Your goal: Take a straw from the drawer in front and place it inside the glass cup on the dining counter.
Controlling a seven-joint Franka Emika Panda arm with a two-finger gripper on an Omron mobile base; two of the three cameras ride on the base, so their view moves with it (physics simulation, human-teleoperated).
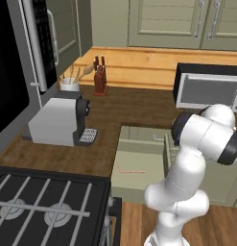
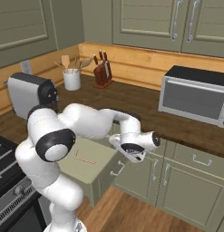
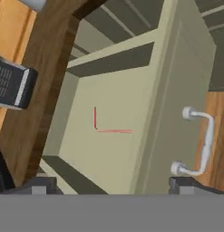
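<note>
Straw: one straw [image 3: 111, 130], thin and red, bent to an L, lying flat on the floor of the open drawer [image 3: 81, 149]; it also shows as a faint red line in the left base view [image 1: 130, 171] and the right base view [image 2: 84, 158]
Drawer: one pulled out, pale green, below the dark wood counter [image 2: 145, 106]; one metal handle [image 3: 198, 141] on its front panel
Gripper: one gripper [image 3: 114, 185], fingers spread wide apart with nothing between them, hanging above the drawer and apart from the straw
Counter things: one grey coffee machine [image 1: 60, 120], one white utensil holder [image 1: 69, 84] with wooden tools, one knife block [image 1: 100, 77], one microwave [image 2: 195, 96]
Stove: one black cooktop [image 1: 43, 204] at the lower left of the left base view
Hand view alone: the L bend of the straw and the drawer handle seen close
Right base view alone: the wrist [image 2: 133, 145] bent by the drawer's far right corner, and the closed cabinet doors [image 2: 177, 186] under the microwave
Left base view alone: the white arm [image 1: 192, 163] covering the drawer's right side
</note>
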